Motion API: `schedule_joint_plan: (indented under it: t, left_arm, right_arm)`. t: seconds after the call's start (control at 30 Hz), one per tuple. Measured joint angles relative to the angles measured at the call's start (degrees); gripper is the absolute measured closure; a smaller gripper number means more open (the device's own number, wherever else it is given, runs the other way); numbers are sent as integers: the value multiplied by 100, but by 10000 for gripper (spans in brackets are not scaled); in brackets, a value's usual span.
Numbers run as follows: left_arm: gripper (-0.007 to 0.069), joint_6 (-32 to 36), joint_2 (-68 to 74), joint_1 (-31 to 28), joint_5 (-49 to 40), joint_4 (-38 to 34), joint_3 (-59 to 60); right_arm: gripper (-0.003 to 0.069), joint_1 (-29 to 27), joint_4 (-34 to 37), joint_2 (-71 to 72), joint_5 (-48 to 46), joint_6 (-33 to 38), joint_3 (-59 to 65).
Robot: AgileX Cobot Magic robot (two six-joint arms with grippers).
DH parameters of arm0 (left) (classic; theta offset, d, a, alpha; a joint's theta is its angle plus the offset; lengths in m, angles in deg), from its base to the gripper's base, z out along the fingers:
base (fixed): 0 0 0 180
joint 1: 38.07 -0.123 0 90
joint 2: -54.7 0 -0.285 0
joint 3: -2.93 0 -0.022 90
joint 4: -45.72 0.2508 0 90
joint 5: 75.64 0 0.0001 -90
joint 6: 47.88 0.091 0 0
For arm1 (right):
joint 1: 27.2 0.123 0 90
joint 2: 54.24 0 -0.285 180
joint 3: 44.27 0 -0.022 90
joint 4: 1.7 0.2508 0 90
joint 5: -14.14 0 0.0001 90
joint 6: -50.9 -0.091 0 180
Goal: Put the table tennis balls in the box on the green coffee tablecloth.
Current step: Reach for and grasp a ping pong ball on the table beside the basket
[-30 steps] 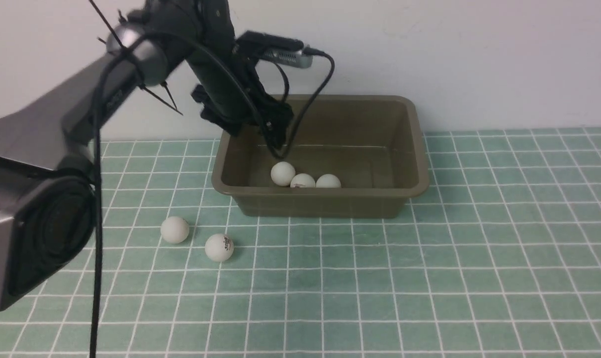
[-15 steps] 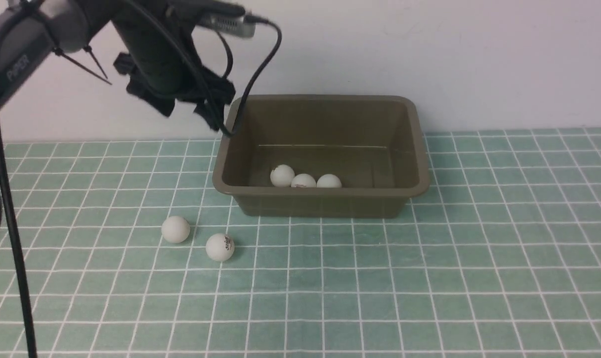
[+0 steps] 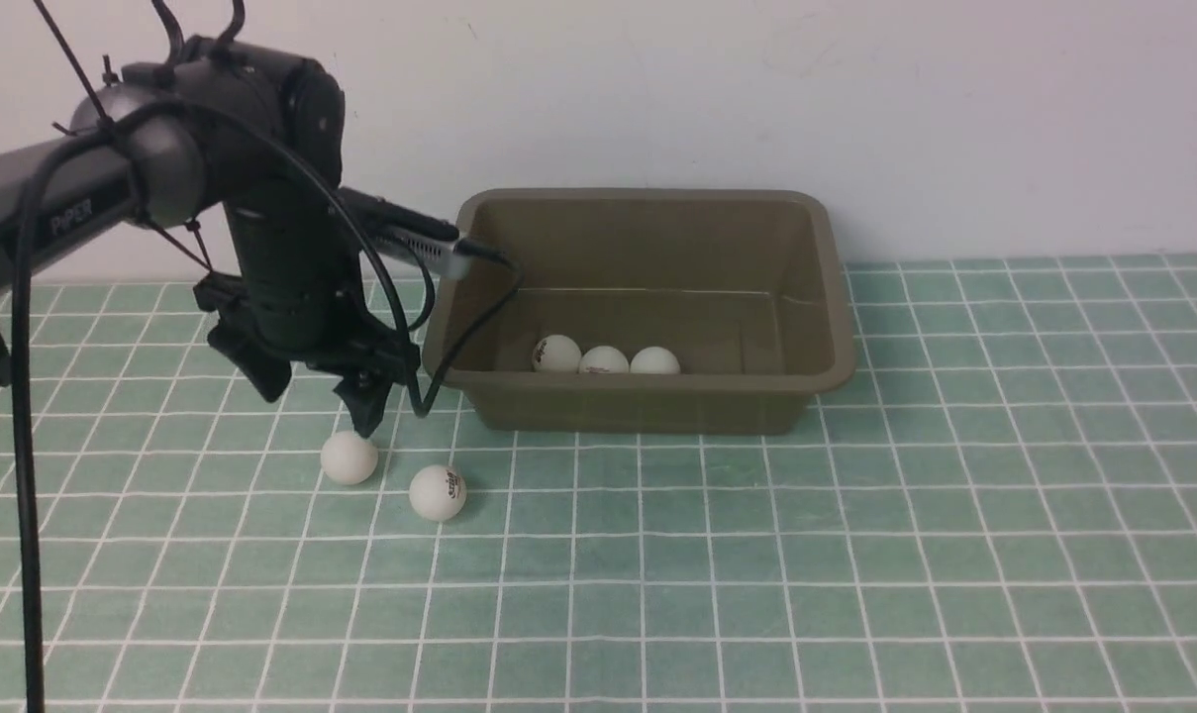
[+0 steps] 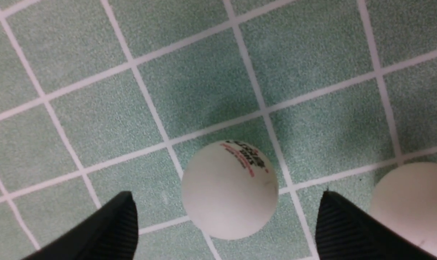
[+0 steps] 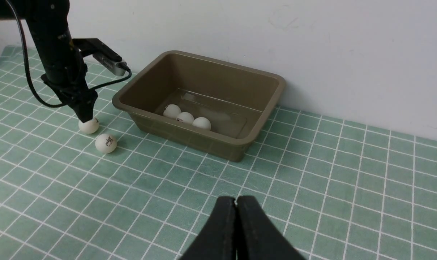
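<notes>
Two table tennis balls lie on the green coffee tablecloth [image 3: 756, 555] left of the box [image 3: 648, 408]: a plain-looking one [image 3: 349, 458] and one with a printed logo [image 3: 438, 492]. My left gripper [image 3: 316, 406] hangs just above the left ball, open. In the left wrist view a ball with a logo [image 4: 230, 189] sits between the two black fingertips [image 4: 122, 220], untouched, and a second ball [image 4: 417, 202] lies just outside one finger. Three more balls [image 3: 604, 360] rest in a row inside the box. My right gripper [image 5: 235, 202] is shut and empty above the cloth.
The olive-brown box [image 5: 189, 139] stands against the white wall [image 3: 855, 99] at the back. The left arm's cable [image 3: 459, 337] hangs near the box's left rim. Bare tablecloth spreads to the front and right of the box.
My left arm has come out of the box, swung left and dropped down over the balls on the cloth. The leftmost ball in the box has settled beside the other two.
</notes>
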Motion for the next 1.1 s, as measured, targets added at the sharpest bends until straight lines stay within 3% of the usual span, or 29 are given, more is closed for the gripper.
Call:
schedule_joint_plan:
  t: [0.97, 1.1]
  left_arm:
    - [31, -4, 206, -17, 249, -1, 6]
    - [92, -4, 251, -17, 161, -1, 6]
  right_arm:
    - [676, 0, 68, 0, 0, -4, 20]
    - [676, 0, 79, 0, 0, -4, 20]
